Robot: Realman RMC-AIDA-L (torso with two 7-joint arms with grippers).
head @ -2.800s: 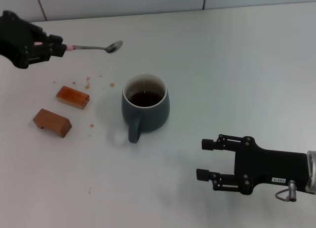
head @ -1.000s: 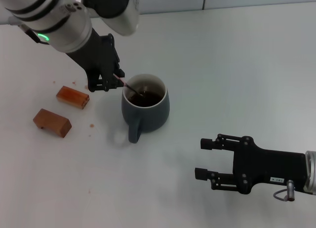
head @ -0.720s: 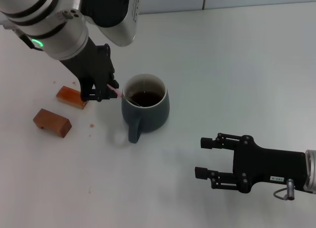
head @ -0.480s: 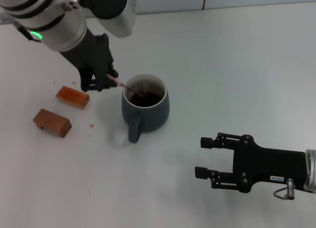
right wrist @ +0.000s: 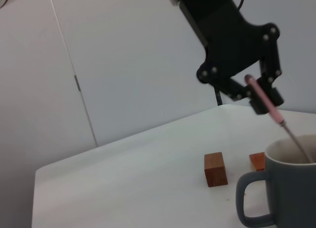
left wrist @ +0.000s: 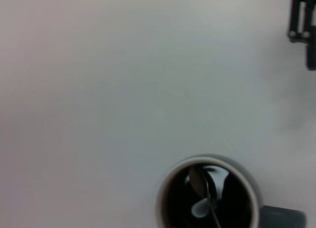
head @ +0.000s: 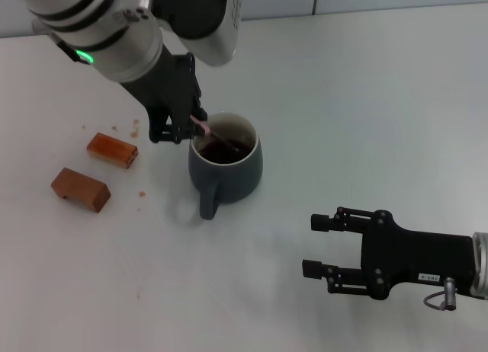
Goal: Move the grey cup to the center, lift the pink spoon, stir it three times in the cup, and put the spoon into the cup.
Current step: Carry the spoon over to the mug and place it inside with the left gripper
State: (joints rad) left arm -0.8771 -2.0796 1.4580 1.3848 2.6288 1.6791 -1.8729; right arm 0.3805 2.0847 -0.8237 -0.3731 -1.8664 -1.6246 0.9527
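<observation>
The rounded blue-grey ceramic mug (head: pixel 226 164) stands mid-table. Just beside its rim, the left gripper (head: pixel 180 127) pinches the thin pink-handled metal spoon (head: pixel 211 133), bowl dipped in the dark liquid: stirring, I judge. Next, finish circling, then release. Well apart from the mug, the right gripper (head: pixel 321 245) waits, fingers spread, empty.

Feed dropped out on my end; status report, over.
Left gripper shut on pink spoon, its bowl down in the grey cup. Right gripper open, idle near the table's front. Two brown blocks beside the cup, not in the way.
</observation>
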